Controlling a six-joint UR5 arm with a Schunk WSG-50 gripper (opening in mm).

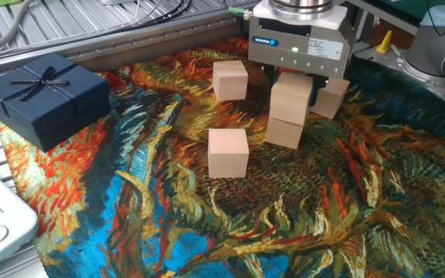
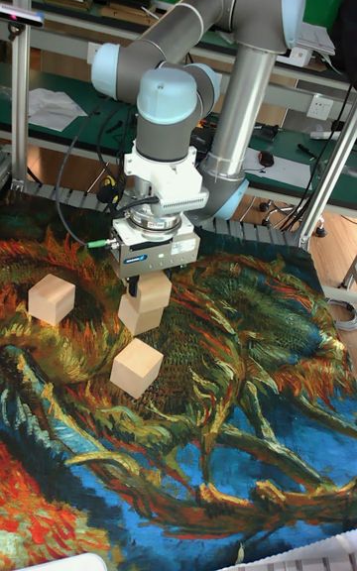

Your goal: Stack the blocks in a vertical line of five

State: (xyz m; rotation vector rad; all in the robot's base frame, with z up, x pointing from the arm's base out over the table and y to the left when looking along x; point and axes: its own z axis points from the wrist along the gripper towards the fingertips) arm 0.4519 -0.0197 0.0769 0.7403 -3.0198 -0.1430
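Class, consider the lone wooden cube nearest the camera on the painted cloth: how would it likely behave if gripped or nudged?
The front block looks rigid, so it should not deform. Its flat faces suggest it slides rather than rolls. Small plain wood, so probably light; the patterned cloth may resist sliding.

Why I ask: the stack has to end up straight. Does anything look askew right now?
Slightly. The upper block, under the gripper, sits turned and offset on the bottom block, so their edges don't line up. The other loose blocks and the gift box look normal.
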